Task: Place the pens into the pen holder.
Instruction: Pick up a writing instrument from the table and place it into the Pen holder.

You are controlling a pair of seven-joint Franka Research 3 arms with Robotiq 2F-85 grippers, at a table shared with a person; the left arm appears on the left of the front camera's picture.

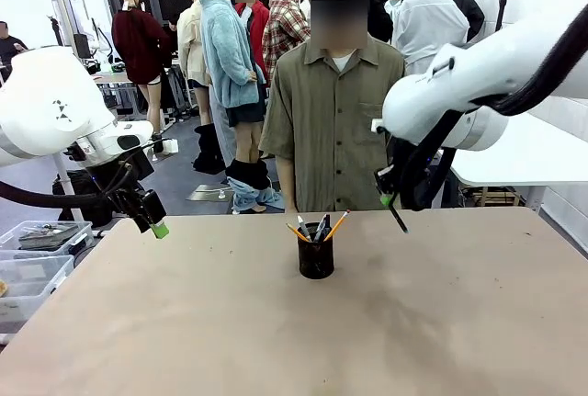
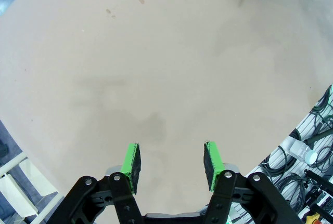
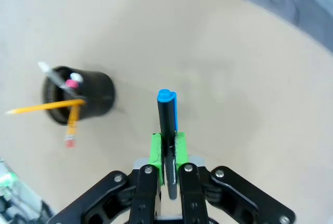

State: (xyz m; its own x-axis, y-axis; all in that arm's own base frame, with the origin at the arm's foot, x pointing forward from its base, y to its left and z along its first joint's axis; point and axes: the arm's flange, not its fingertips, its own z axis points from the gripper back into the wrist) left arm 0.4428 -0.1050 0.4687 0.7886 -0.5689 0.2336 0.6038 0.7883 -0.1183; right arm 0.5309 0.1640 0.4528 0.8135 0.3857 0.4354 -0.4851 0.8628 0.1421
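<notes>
Black mesh pen holder [image 1: 316, 258] stands mid-table with several pens [image 1: 317, 228] already in it. My right gripper [image 3: 167, 143] is clamped on a dark pen with a blue cap [image 3: 167, 110], held above the table beside the holder. My left gripper [image 2: 171, 165] hangs open, empty. Risk: a tilted release strikes the rim or the leaning pencils and tips the holder.

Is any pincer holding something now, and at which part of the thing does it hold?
The right pincer is shut on a dark pen, gripping its upper part; the blue-tipped end sticks out past the pads. The left pincer is open and holds nothing.
</notes>
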